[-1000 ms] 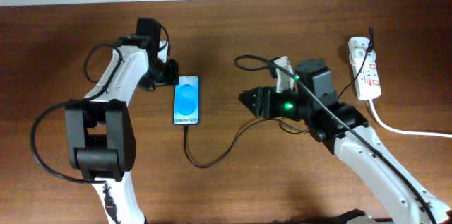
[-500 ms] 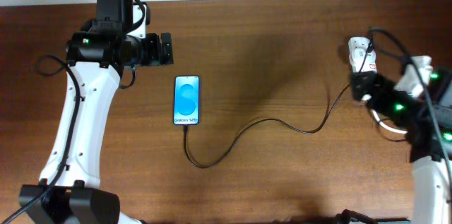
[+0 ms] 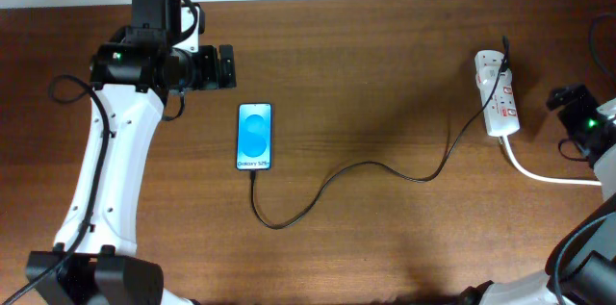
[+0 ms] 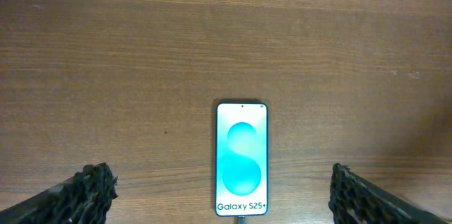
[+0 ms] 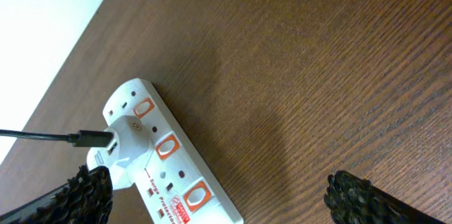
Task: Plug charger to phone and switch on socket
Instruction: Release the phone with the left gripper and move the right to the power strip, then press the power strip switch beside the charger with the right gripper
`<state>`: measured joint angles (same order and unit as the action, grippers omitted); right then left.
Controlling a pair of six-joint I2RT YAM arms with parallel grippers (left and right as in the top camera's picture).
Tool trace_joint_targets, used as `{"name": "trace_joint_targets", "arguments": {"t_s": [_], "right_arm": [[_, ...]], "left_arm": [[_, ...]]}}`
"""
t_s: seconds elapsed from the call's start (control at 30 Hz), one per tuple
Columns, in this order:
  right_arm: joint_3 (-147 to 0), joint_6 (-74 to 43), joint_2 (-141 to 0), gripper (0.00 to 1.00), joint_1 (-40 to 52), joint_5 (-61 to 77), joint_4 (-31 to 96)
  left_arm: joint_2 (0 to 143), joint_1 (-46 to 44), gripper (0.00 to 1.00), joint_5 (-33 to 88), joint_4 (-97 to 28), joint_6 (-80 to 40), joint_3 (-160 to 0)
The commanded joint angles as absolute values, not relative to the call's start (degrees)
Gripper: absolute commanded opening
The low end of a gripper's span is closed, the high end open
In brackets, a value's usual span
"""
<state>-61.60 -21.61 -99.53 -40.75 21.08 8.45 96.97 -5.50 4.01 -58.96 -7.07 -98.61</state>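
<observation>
**Switching on the socket (image 3: 498, 93), right side of the overhead frame.** The right claw (image 5: 220, 183) hangs beside the white strip, fingers spread and empty. For a clean press it should probably close first. One fingertip can then come squarely down on whichever of the red-rimmed switches (image 5: 167, 146) serves the charger (image 3: 385, 165). Its thin black cable crosses the desk (image 3: 385, 45) to the phone (image 3: 255, 137), left of centre, blue screen lit. The left claw (image 3: 227, 66), likewise spread and empty, sits up-left of the phone.

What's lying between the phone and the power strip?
Only the black charger cable, running from the phone to the power strip, seen overhead.
</observation>
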Motion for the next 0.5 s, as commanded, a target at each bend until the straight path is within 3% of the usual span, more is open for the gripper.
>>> {"name": "trace_joint_targets", "arguments": {"t_s": [0.0, 0.13, 0.27, 0.47], "right_arm": [[-67.51, -17.17, -101.43, 0.99, -39.55, 21.10, 12.62], [-81.62, -12.38, -105.51, 0.99, -33.23, 9.58, 28.71], [-89.38, -10.96, -112.14, 0.99, -32.16, 8.62, 36.56], [-90.30, -9.65, -118.15, 0.99, -30.20, 5.74, 37.15]], "left_arm": [[95.88, -5.21, 0.99, 3.57, -58.89, -6.76, -99.48], [95.88, -5.21, 1.00, 3.60, -58.89, -6.79, -99.48], [95.88, -5.21, 0.99, 3.57, -58.89, -6.76, -99.48], [95.88, -5.21, 1.00, 3.57, -58.89, -6.76, -99.48]]}}
